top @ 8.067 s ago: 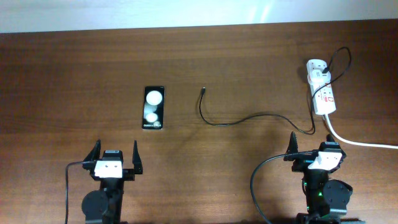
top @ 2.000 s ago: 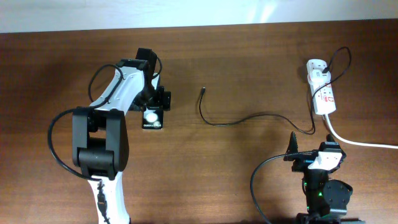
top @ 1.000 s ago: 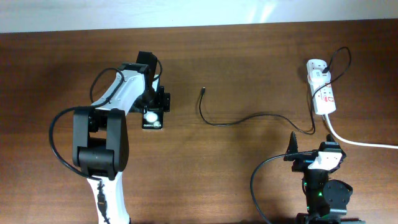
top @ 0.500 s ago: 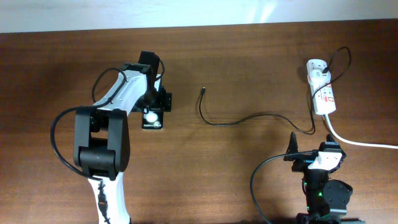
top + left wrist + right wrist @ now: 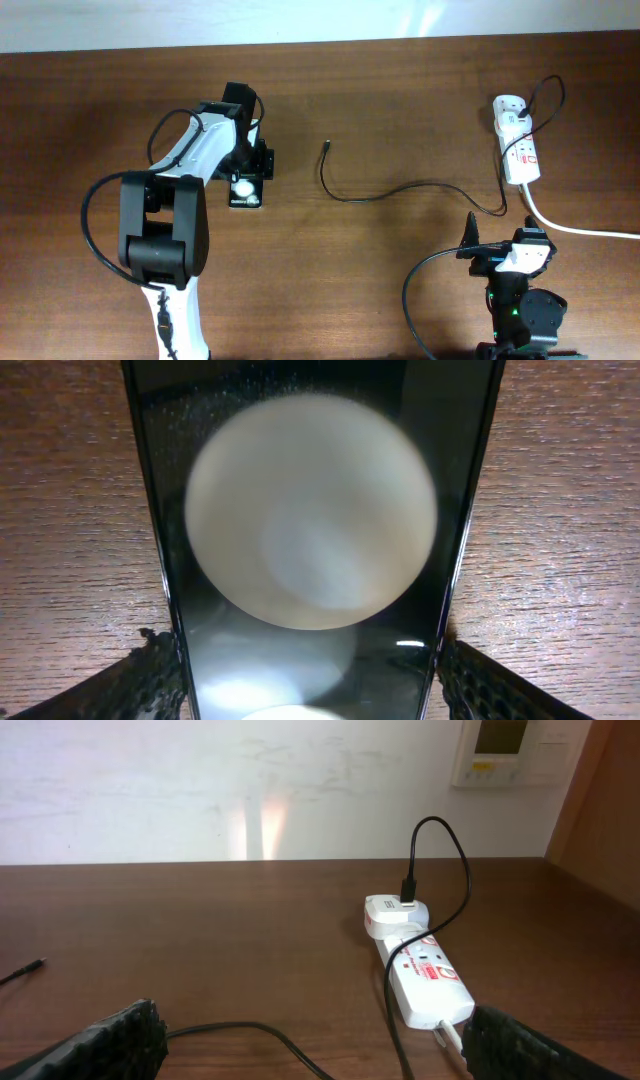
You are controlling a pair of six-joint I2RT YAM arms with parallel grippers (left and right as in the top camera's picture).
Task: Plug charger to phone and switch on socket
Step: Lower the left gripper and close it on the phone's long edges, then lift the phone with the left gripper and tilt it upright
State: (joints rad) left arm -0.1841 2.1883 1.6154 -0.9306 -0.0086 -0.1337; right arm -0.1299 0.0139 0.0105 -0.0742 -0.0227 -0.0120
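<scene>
At the near edge of the desk (image 5: 350, 290) the right hand (image 5: 505, 240) rests with its fingers wide apart. Farther on, the left hand (image 5: 305, 670) seems to be closing on both long edges of the phone (image 5: 310, 510), which lies flat. I think the grip should stay square and level. The charger (image 5: 400, 190) and the socket (image 5: 520, 150) lie to the right.

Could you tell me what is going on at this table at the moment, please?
The left gripper is down over the phone, one finger along each long edge; whether it is squeezing cannot be told. The right gripper sits open near the table's front edge, holding nothing. The charger cable lies loose on the table, its tip well apart from the phone and its other end plugged in at the power strip.
</scene>
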